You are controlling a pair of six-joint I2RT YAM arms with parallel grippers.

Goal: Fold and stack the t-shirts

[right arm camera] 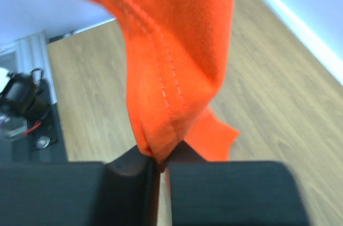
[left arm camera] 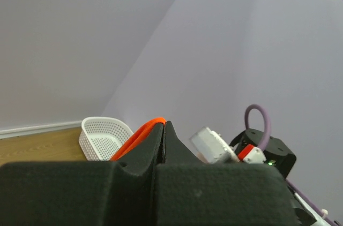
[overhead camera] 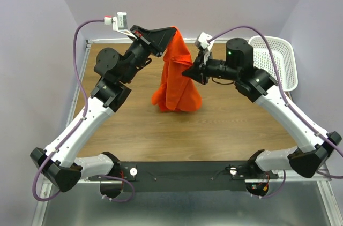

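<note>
T-shirt [overhead camera: 176,84] hangs soft and light; left pincer [overhead camera: 172,32] pinches its top, right pincer [overhead camera: 186,72] a stitched hem, likely the surest hold.

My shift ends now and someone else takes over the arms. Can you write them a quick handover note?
The left gripper is shut on the top of the orange t-shirt, held high.
The right gripper is shut on a stitched edge partway down.
The shirt hangs bunched between them over the table, its lower end at or near the wood.
The white basket sits at the far right corner.
Done: nothing folded, no stack in view.
To do: spread it flat, fold, stack.
</note>
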